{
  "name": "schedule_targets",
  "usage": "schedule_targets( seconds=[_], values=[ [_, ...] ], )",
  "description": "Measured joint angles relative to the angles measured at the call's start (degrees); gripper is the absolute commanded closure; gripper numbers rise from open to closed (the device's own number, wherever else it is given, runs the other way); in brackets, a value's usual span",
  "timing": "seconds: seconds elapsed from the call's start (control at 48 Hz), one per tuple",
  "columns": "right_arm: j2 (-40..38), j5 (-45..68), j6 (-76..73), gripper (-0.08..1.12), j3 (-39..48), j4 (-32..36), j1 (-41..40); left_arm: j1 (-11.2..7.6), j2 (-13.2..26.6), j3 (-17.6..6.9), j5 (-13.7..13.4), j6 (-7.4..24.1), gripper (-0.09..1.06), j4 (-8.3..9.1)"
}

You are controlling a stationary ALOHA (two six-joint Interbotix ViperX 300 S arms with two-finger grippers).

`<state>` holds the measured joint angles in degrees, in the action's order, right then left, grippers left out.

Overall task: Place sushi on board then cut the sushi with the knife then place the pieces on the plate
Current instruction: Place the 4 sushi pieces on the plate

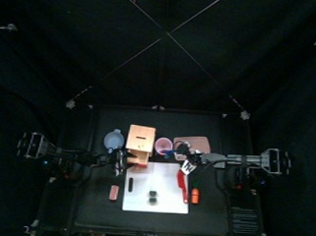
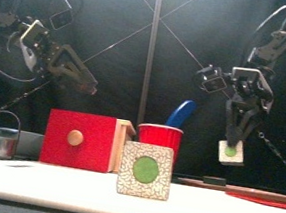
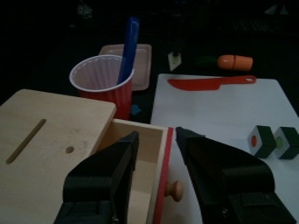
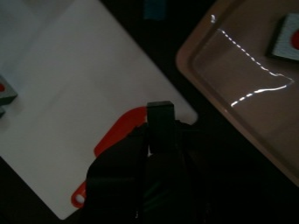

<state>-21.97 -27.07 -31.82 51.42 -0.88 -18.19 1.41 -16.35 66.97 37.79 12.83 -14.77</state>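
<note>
A sushi block (image 2: pixel 146 170) with a green centre stands on the white board (image 1: pixel 134 210), seen as dark pieces (image 3: pixel 271 140) in the left wrist view. My right gripper (image 2: pixel 232 135) hangs above the board's right side, shut on one sushi piece (image 2: pixel 231 150); from above that gripper (image 1: pixel 187 170) sits between the board and the pink tray (image 1: pixel 196 145). The red knife (image 4: pixel 117 140) lies on the board's right part. One piece (image 4: pixel 286 35) lies in the tray. My left gripper (image 3: pixel 160 144) is open over the wooden box's red drawer front (image 3: pixel 170 162).
The wooden box (image 2: pixel 80 140) stands behind the board, with the red cup (image 2: pixel 162 136) holding a blue knife (image 2: pixel 180 113) beside it. A metal pail (image 2: pixel 3 143) is at the far left. An orange toy food (image 3: pixel 233 61) lies beyond the board.
</note>
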Motion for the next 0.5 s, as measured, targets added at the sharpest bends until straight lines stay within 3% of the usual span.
schedule_targets(
  seconds=[0.208,0.375,0.5],
  values=[
    [8.17,5.89,0.0,0.44,-1.41,-2.55,-8.96,0.09,0.0,-0.09,0.0,0.0,0.18,0.0],
    [14.15,5.98,0.18,0.41,-4.92,-1.49,-9.67,0.0,0.0,0.0,0.0,0.0,0.18,0.0],
    [16.35,6.06,0.18,0.32,-6.15,-1.23,-9.93,0.09,0.0,0.0,0.0,0.0,0.18,0.0]
  ],
)
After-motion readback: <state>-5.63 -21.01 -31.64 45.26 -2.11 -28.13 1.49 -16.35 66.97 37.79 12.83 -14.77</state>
